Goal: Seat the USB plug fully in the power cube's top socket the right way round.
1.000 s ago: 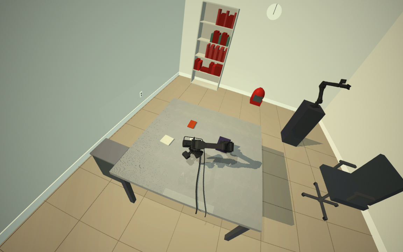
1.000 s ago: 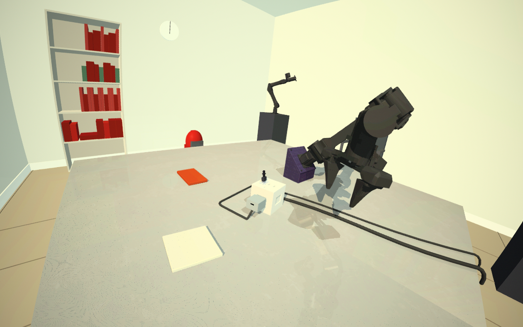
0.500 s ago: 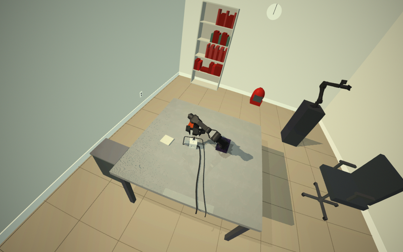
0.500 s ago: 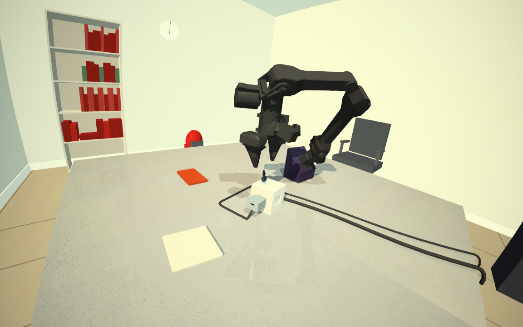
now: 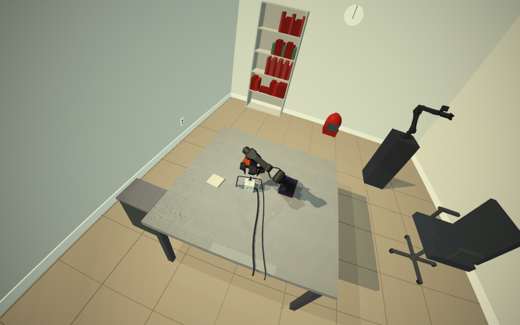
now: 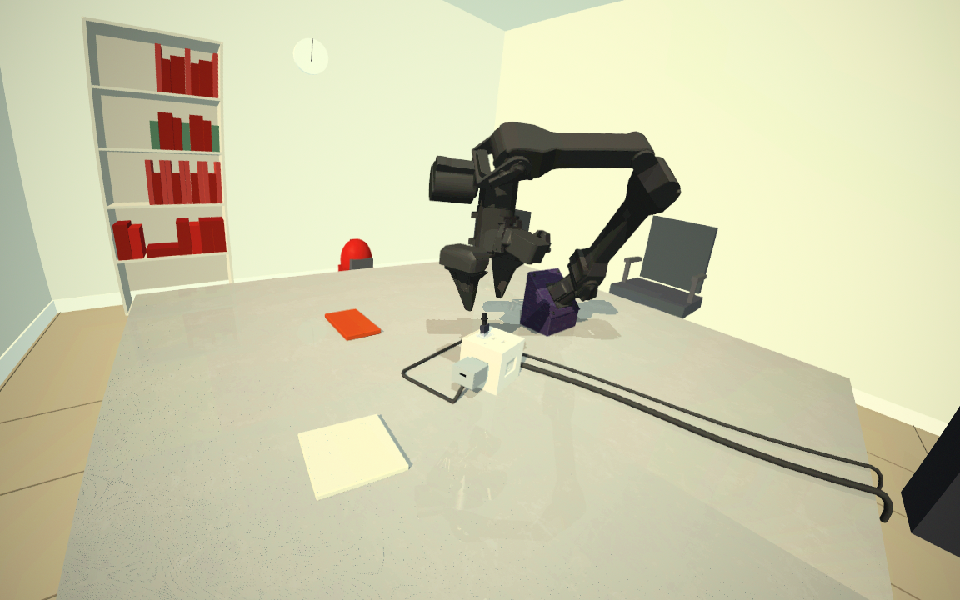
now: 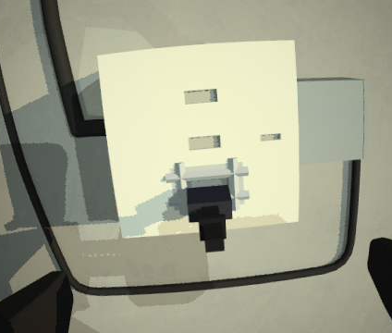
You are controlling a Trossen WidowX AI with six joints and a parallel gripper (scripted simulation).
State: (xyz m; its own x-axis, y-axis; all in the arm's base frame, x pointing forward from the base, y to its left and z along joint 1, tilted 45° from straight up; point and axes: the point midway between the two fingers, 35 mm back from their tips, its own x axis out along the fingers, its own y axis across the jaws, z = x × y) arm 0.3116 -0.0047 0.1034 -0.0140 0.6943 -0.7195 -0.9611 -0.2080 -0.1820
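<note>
The white power cube (image 5: pixel 248 186) (image 6: pixel 497 364) (image 7: pixel 150 102) stands on the table. The black USB plug (image 6: pixel 484 322) (image 7: pixel 209 203) stands upright in the socket on its top, with silvery metal around its foot. In the wrist view it is near the cube's lower edge, with slots above it. Which way round it sits, I cannot tell. My gripper (image 5: pixel 253 173) (image 6: pixel 484 302) (image 7: pixel 224 276) is open and empty, pointing down above and behind the plug in the exterior view. In the wrist view its fingertips are at the lower left and lower right, touching nothing.
A grey adapter (image 6: pixel 470 372) (image 7: pixel 331 120) sits on the cube's side; its black cable (image 6: pixel 427 387) (image 7: pixel 205 287) loops round the cube. Two cables (image 6: pixel 692 423) run off the table's edge. An orange pad (image 6: pixel 352 323), a cream pad (image 6: pixel 352 457) and the purple arm base (image 6: pixel 549 313) are nearby.
</note>
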